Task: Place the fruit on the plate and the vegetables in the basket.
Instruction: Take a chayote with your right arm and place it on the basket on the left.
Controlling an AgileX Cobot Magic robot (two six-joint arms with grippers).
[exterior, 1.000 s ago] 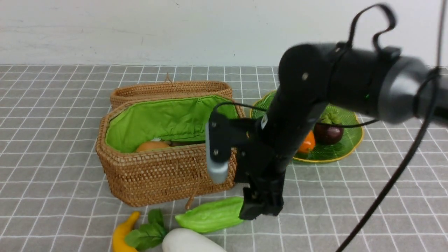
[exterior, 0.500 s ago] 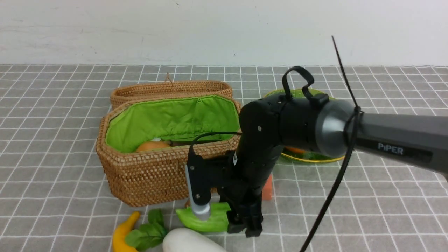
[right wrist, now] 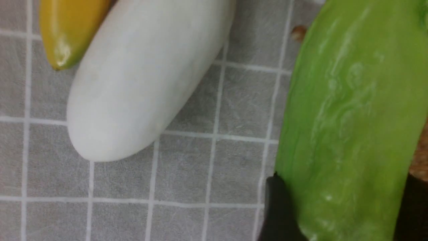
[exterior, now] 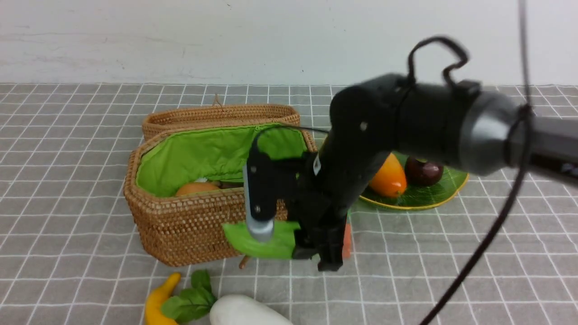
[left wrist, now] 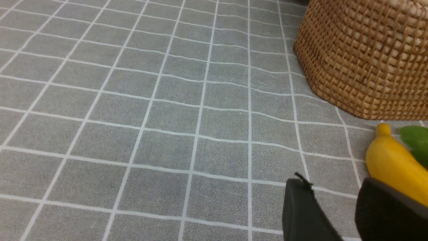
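Right wrist view: the gourd [right wrist: 347,127] is clamped between the right gripper's [right wrist: 346,207] fingers [right wrist: 277,217]; only in the front view is it seen in front of the basket [exterior: 189,225].

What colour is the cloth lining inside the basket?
Bright green; the basket lining shows best in the front view.

Worktop [exterior: 67,203] is showing grey with white grid; basket [exterior: 189,225] tan weave, bright green lining; gourd [exterior: 280,243] light green; radish [exterior: 244,313] white.

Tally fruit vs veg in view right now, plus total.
Fruit: 3 (mango, mangosteen, banana)
Vegetables: 3 (potato, gourd, radish)
Total: 6 in view; the basket may hide more.
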